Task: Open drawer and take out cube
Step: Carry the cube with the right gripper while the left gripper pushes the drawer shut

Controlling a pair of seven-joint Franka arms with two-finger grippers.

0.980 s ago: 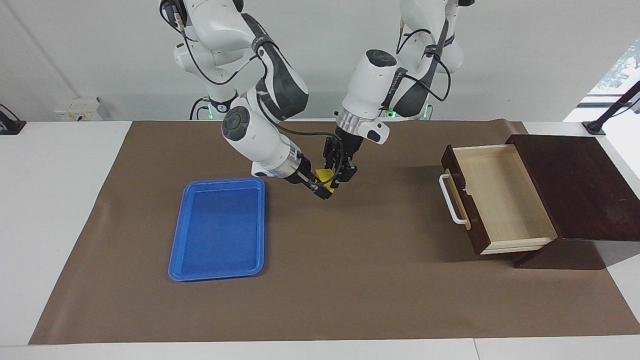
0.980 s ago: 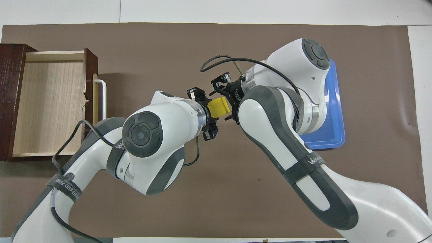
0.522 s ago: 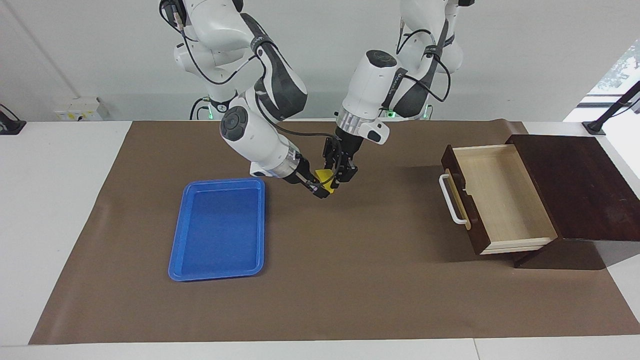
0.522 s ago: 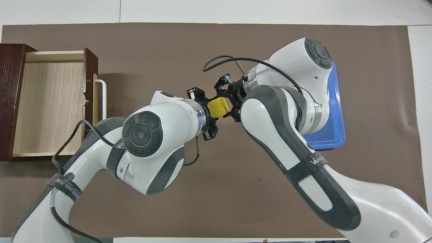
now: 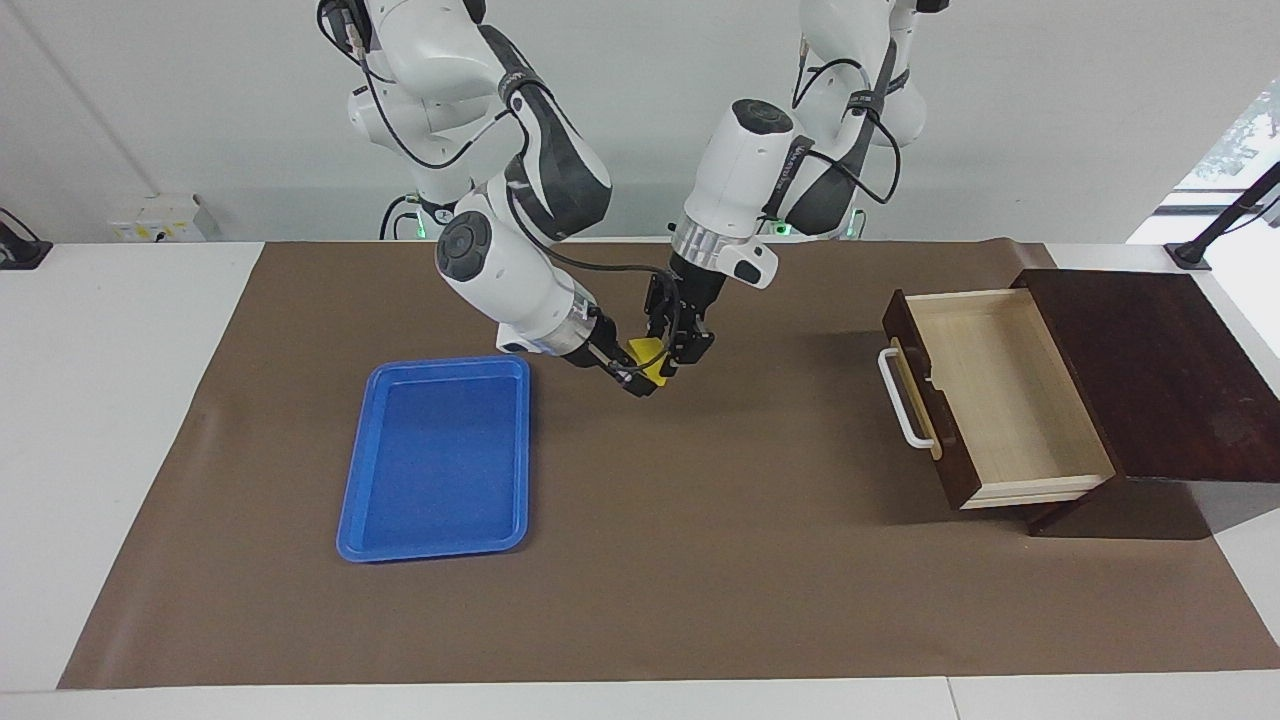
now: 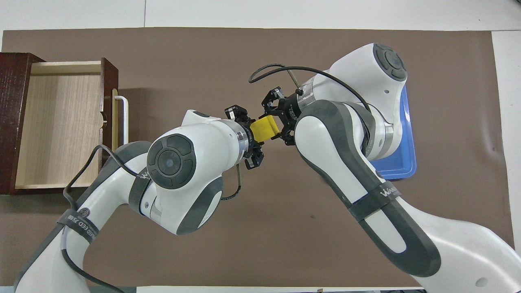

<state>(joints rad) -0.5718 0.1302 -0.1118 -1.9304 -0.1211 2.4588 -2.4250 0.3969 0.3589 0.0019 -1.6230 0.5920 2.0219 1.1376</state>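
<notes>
While both grippers meet at the cube (image 5: pixel 649 352), we find it aloft over the mat between tray and drawer.
We note the right gripper (image 5: pixel 640 372) clamped on the cube from the blue tray's (image 5: pixel 437 457) end; whether the left gripper (image 5: pixel 680 352) grips or is releasing, we cannot tell. We judge the open drawer (image 5: pixel 1000 395) emptied.

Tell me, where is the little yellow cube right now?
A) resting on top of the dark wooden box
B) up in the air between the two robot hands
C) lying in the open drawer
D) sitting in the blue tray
B: the yellow cube hangs above the brown mat where the right hand and left hand meet, while the drawer and blue tray hold nothing.
</notes>
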